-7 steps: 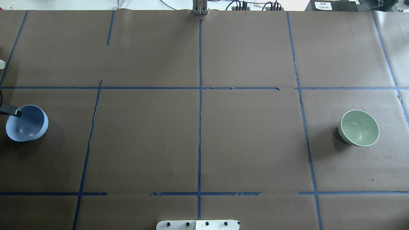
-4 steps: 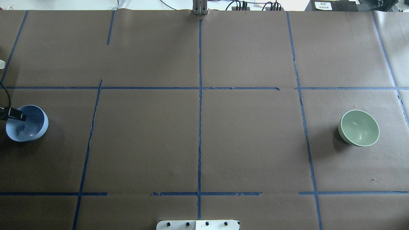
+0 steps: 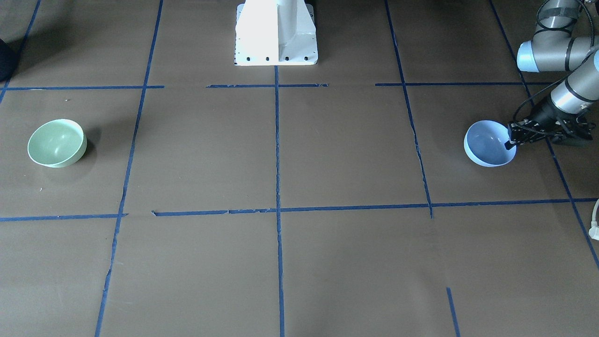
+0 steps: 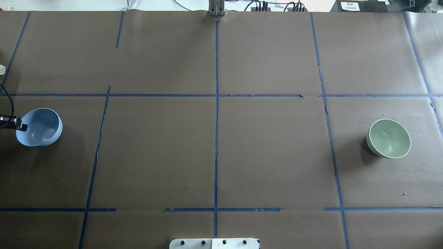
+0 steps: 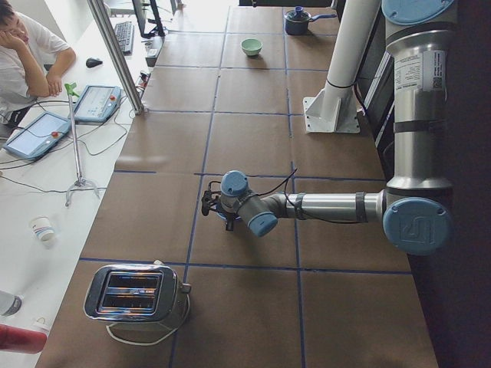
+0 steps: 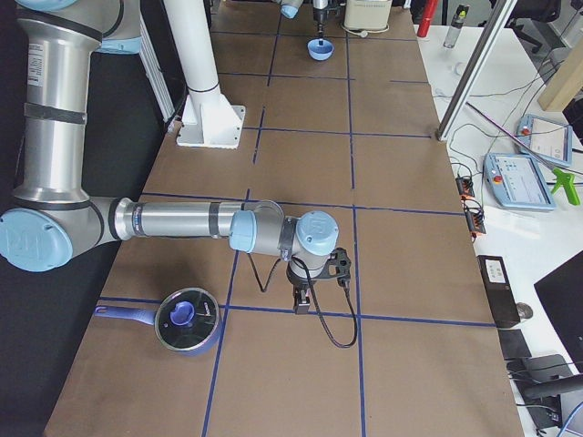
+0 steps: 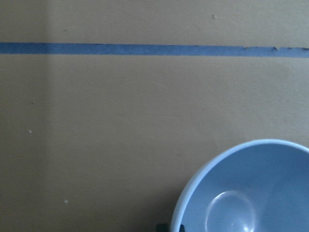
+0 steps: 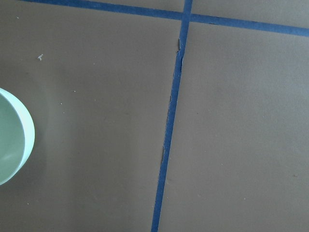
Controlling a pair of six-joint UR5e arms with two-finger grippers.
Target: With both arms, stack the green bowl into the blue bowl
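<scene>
The pale blue bowl point(image 4: 41, 128) is at the table's left side, also seen in the front view point(image 3: 486, 144) and the left wrist view point(image 7: 251, 193). My left gripper point(image 4: 21, 126) is shut on its rim on the side away from the table's centre, one finger inside the bowl point(image 3: 510, 143). The mint-green bowl point(image 4: 389, 138) stands upright at the right side, alone point(image 3: 57, 142); its edge shows in the right wrist view point(image 8: 14, 140). My right gripper point(image 6: 301, 300) shows only in the exterior right view, hovering high beside where the green bowl stands; I cannot tell if it is open.
The white pedestal base point(image 3: 276, 32) stands at the robot's edge of the table. A chrome toaster point(image 5: 134, 295) sits at the left end and a lidded blue pot point(image 6: 187, 320) at the right end. A seated person point(image 5: 23, 54) is beside the table.
The blue bowl has shifted a little toward the table's centre with my left gripper on its rim. The green bowl has not moved.
</scene>
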